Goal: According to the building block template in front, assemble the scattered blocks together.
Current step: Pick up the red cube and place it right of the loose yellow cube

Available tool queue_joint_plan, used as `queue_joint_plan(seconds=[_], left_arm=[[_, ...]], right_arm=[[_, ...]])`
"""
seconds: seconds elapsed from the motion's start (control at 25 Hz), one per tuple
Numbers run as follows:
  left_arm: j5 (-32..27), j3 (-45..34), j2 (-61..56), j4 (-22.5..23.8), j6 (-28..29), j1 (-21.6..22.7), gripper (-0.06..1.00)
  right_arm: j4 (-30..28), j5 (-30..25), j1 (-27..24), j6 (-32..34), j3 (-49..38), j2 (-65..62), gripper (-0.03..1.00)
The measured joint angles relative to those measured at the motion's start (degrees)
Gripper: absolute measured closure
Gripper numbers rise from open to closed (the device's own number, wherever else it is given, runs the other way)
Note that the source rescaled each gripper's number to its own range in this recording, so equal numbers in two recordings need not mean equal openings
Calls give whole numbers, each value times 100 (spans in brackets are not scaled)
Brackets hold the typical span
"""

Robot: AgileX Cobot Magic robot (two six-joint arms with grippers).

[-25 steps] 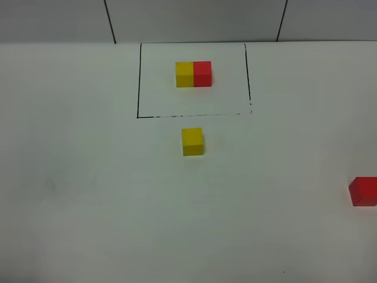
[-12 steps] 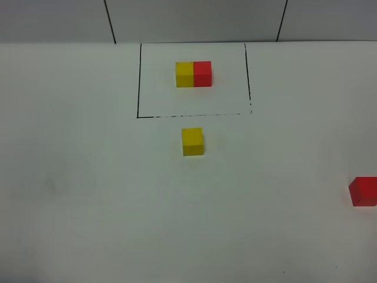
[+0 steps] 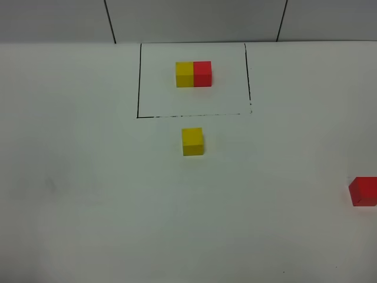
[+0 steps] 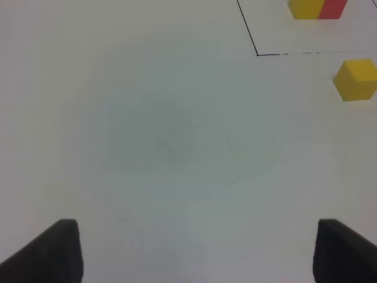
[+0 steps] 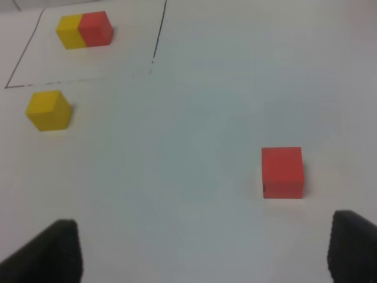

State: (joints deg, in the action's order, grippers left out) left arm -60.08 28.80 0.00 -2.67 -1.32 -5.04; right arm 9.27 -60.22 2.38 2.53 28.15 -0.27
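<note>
The template [image 3: 193, 74] is a joined yellow-left, red-right cube pair inside a thin black-lined rectangle at the table's back centre; it also shows in the left wrist view [image 4: 317, 8] and the right wrist view [image 5: 84, 29]. The loose yellow cube [image 3: 192, 141] sits just in front of the frame, also in the wrist views [image 4: 355, 79] [image 5: 49, 110]. The loose red cube [image 3: 363, 191] sits at the right edge, apart from my right gripper [image 5: 203, 250] in its view [image 5: 282, 172]. Both grippers are open and empty; the left gripper [image 4: 197, 250] is over bare table. Neither arm shows in the high view.
The white table [image 3: 106, 194] ends at a grey panelled wall [image 3: 194, 20] behind the frame. The black frame line [image 3: 138, 82] is drawn flat on the table.
</note>
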Motion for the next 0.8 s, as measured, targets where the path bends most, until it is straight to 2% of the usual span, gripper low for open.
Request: queue_joint_plan(seconds=[0.2, 0.36, 0.8], left_arm=[[0, 0, 0, 0, 0, 0, 19], [0, 0, 0, 0, 0, 0, 19], [0, 0, 0, -5, 0, 0, 19]], right_arm=[[-17, -43, 0, 15, 0, 186, 26], [-237, -141, 0, 214, 83, 928, 26], [-1066, 262, 0, 246, 765, 4724, 26]])
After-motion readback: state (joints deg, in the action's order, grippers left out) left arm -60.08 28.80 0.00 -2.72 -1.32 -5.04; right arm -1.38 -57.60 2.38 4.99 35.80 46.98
